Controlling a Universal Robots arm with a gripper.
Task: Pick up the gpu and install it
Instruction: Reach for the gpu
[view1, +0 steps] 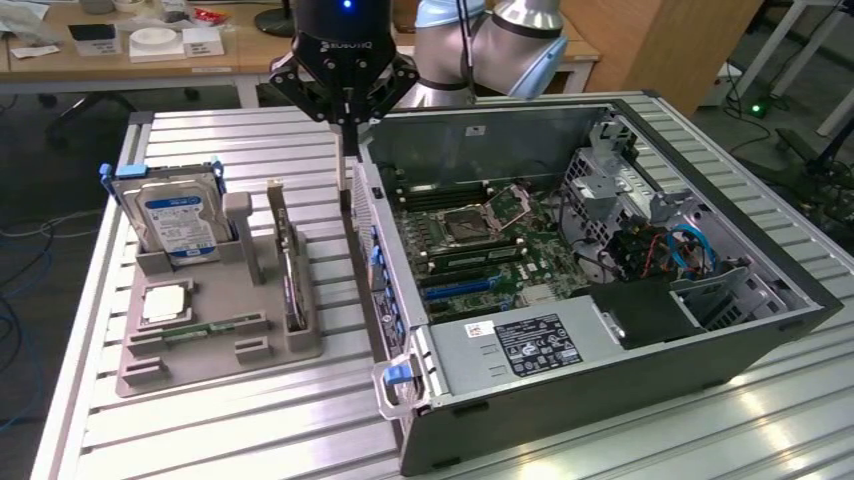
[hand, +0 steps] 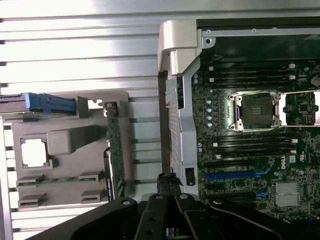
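The gpu (view1: 291, 262) stands on its edge in a slot of the grey holder (view1: 214, 350), on the exterior view's left of the open computer case (view1: 747, 330). In the wrist view the gpu (hand: 115, 160) appears edge-on as a thin green strip with a dark face. My gripper (view1: 350, 122) hangs above the case's back left corner, well above and behind the gpu. Its fingers meet at the tips with nothing between them. From the wrist camera, the gripper (hand: 169, 180) sits over the case's side wall.
A silver hard drive (view1: 174, 215) with a blue-white label stands at the holder's back. A processor chip (view1: 163, 300) and a RAM strip (view1: 200, 328) lie in it. Inside the case are the motherboard (view1: 487, 250), its blue slot (hand: 235, 175) and a power supply (view1: 534, 345).
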